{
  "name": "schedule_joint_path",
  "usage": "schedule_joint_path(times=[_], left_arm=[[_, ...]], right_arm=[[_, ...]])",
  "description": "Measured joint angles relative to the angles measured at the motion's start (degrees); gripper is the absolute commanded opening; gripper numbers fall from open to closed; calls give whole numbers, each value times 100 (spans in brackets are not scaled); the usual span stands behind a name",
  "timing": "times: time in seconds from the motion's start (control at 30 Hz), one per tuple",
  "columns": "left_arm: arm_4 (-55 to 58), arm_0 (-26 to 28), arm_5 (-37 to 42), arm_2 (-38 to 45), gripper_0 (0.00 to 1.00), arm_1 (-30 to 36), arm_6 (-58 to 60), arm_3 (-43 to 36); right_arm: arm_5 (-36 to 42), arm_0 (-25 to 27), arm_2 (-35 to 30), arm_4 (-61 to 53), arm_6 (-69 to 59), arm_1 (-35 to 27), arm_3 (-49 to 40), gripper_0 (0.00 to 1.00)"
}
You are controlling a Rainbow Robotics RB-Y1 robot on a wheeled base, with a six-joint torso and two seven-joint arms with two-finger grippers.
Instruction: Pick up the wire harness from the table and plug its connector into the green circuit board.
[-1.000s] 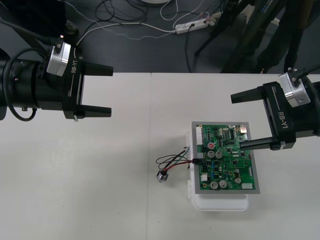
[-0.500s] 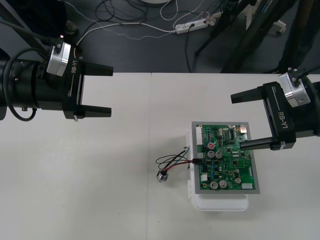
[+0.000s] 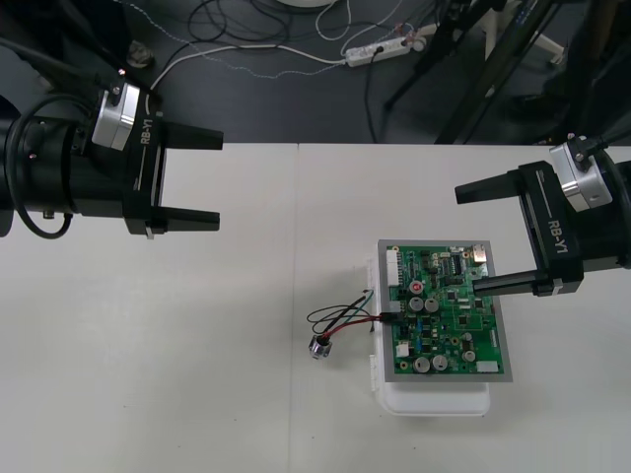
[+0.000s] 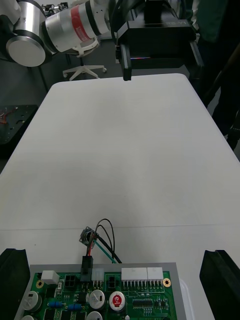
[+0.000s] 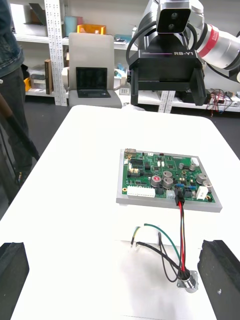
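Front: left gripper (image 3: 202,177) over the left side of the table (image 3: 197,394), jaws wide open, nothing in them, "RB-Y1" printed on its body. Right gripper (image 3: 480,236) on the right, also wide open and empty, same "RB-Y1" marking; one of its fingers hangs over the right edge of the green circuit board (image 3: 449,325). The board sits on a white base (image 3: 434,402). Wire harness (image 3: 340,317) lies just left of the board: plug (image 3: 392,315) at the board's left edge, socket (image 3: 319,347) on the table. Right wrist: fingers (image 4: 14,280) far apart; plug (image 4: 87,267) looks seated in a header on the board edge, red and black wires loop to the socket (image 4: 88,236) just beside the board. Left wrist: fingers (image 5: 12,282) far apart; plug (image 5: 179,200) at the board edge, one green wire end loose on the table, "RB-Y1" legible on the right gripper beyond the board. Board silkscreen too small to read.
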Motion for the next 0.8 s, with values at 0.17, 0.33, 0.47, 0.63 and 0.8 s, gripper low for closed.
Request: schedule_joint_path(times=[0.17,0.33,0.47,0.63,0.8], left_arm=[[0,0,0,0,100,0,0,0],[0,0,0,0,100,0,0,0],[0,0,0,0,100,0,0,0],[0,0,0,0,100,0,0,0],[0,0,0,0,100,0,0,0]], right_arm=[[0,0,0,0,0,0,0,100],[0,0,0,0,0,0,0,100],[0,0,0,0,0,0,0,100],[0,0,0,0,0,0,0,100],[0,0,0,0,0,0,0,100]])
